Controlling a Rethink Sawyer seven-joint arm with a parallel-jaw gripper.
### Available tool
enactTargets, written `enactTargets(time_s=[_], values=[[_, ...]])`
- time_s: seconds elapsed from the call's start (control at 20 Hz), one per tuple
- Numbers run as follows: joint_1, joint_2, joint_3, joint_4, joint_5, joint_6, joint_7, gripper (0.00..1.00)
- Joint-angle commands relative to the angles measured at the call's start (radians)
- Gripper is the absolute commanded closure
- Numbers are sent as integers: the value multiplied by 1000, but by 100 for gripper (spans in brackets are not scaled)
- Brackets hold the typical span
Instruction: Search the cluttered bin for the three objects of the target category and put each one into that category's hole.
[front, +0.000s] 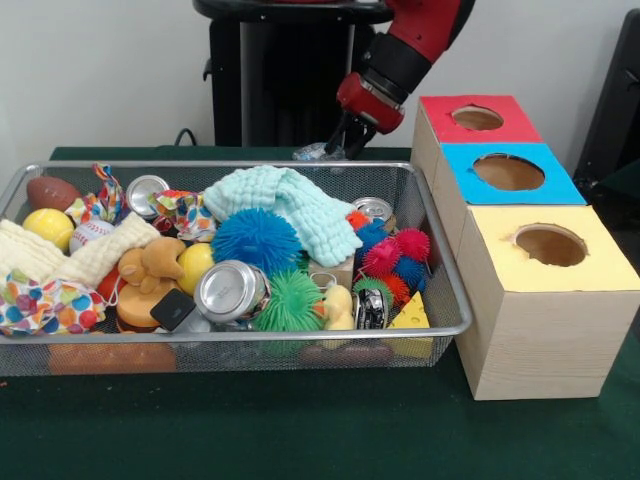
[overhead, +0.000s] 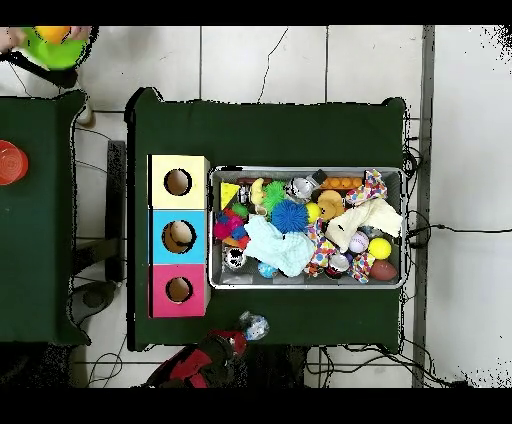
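The hand (front: 333, 145) hangs behind the far rim of the wire-mesh bin (front: 440, 262), gripping a clear crumpled plastic bottle (front: 318, 152). In the overhead view the bottle (overhead: 254, 325) sits outside the bin (overhead: 306, 283), over the green table (overhead: 265, 130), near the red box (overhead: 179, 290). The blue box (front: 508, 172) and yellow box (front: 550, 245) stand in line beside it. The bin holds cans, spiky balls, a mint cloth (front: 288, 205) and a baseball. No legible writing shows on any object.
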Motion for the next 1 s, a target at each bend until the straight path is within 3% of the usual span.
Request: enactTargets(time_s=[0.05, 0.15, 0.65, 0.8, 1.0], values=[[-38, 57, 66, -176, -8, -153, 129, 100], [-44, 48, 71, -176, -6, -125, 118, 100], [-42, 48, 66, -163, 4, -171, 129, 100], [-30, -13, 50, -130, -17, -125, 112, 100], [-11, -158, 14, -65, -65, 30, 61, 100]])
